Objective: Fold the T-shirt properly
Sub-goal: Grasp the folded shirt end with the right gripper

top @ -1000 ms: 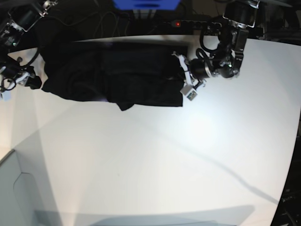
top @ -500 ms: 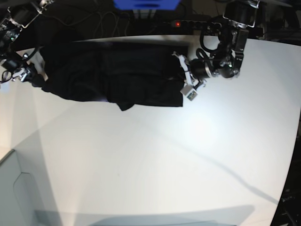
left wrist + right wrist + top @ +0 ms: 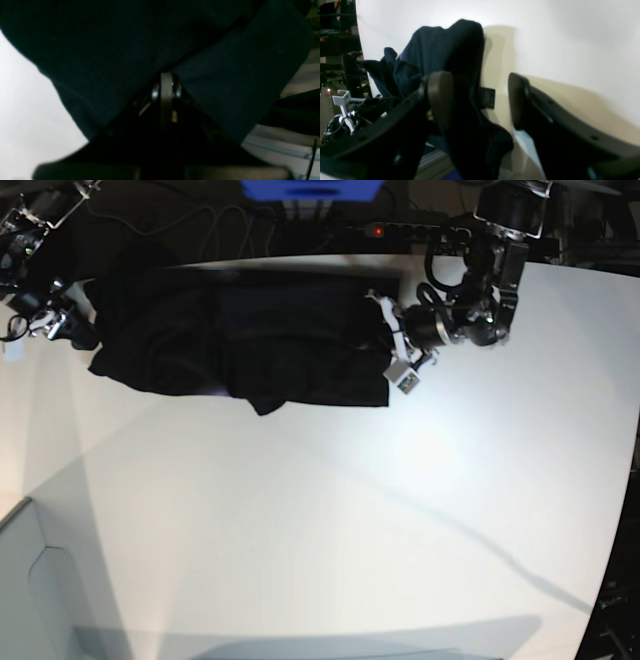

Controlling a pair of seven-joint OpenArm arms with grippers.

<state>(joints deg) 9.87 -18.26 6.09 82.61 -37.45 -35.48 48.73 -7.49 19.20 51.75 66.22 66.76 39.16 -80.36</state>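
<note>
In the right wrist view, closest to us, the right gripper has its jaws spread wide. Dark cloth of the T-shirt lies in the gap and against one pad, but nothing pinches it, so we judge this side released. A small dark tag hangs there at the cloth edge.

In the left wrist view the left gripper is clenched, and black fabric drapes over it on both sides. We think it grips the T-shirt's edge, though the contact point itself is too dark to see.

The cloth looks thin, soft and light. It sags and bunches wherever it is not supported, so it will not keep a crease without being laid flat. We would take it at hem corners or shoulder seams, where the layers are doubled and slip less.

Farther away, in the base view, the T-shirt lies stretched along the far edge of the white table, between the two arms. Its far border merges with the dark background, so we cannot tell how many layers are stacked, nor where the neck is.
</note>
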